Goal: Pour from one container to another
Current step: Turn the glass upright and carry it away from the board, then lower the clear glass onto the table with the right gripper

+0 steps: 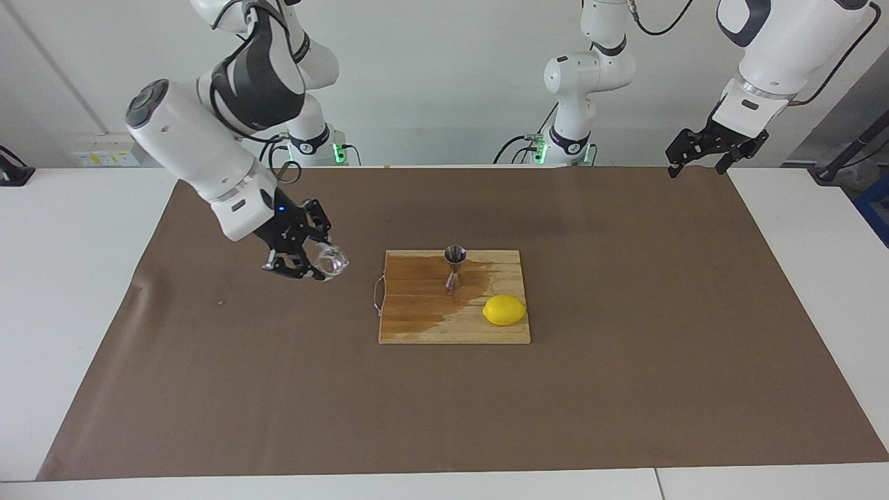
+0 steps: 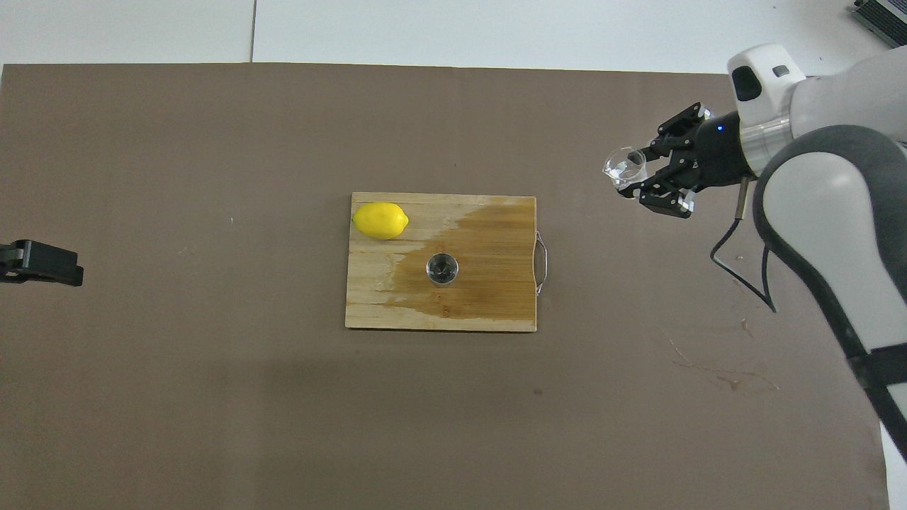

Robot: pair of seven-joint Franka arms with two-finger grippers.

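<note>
The right gripper (image 1: 314, 262) has its fingers closed on the glass cup (image 1: 332, 261), tilted in the air over the brown mat, beside the wooden board (image 1: 417, 326). The steel jigger (image 1: 455, 267) stands upright on the board's wet patch, probably already filled. The left gripper (image 1: 715, 149) waits with fingers wide at its own table end.

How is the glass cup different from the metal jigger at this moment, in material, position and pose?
The glass cup is clear; the jigger is shiny steel with a narrow waist. The cup hangs in the right gripper over the brown mat, tilted, whereas the jigger stands upright on the wet cutting board, near the lemon. Nothing grips the jigger; the left gripper waits open, away from both. Both are small vessels.
</note>
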